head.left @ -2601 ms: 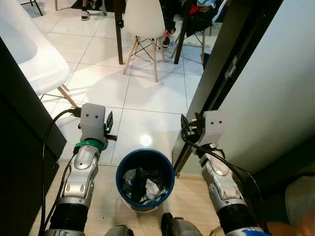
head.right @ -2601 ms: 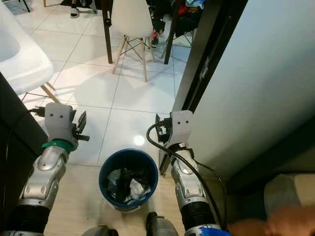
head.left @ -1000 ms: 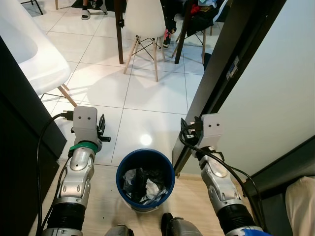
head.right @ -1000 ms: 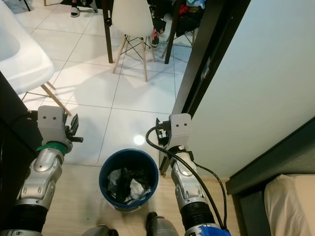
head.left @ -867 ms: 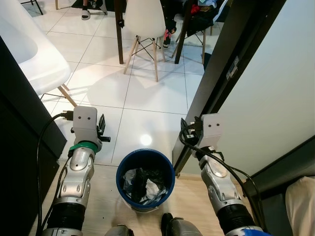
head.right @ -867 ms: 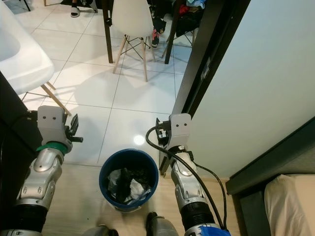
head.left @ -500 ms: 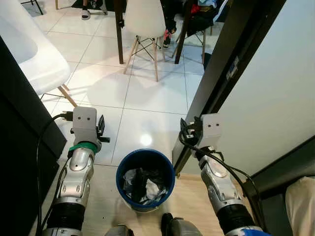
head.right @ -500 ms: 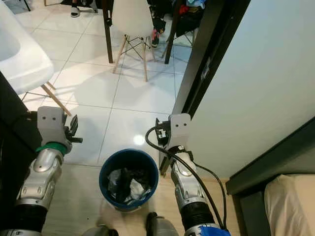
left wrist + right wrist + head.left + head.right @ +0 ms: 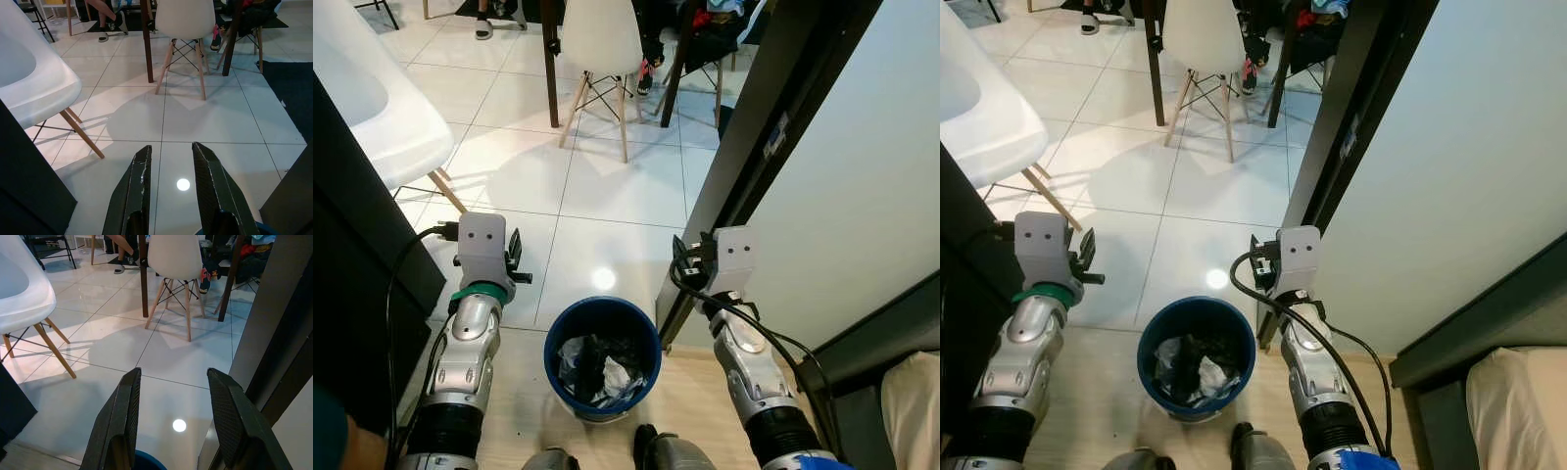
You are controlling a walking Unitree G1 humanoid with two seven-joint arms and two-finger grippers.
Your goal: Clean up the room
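Blue bin (image 9: 602, 355) between both arms — open tile (image 9: 626, 196) ahead

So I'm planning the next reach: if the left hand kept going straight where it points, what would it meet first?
Probably the white tiled floor. The left hand, fingers apart and holding nothing, points forward and slightly down. The white chair stands farther along; depth is unclear.

the floor (image 9: 607, 186) is glossy white tile ahead and pale wood nearest the robot. a blue bin (image 9: 602, 354) holding dark and white trash stands where tile meets wood. white chairs (image 9: 600, 39) on wooden legs and dark table legs (image 9: 550, 69) stand on the tile farther off.
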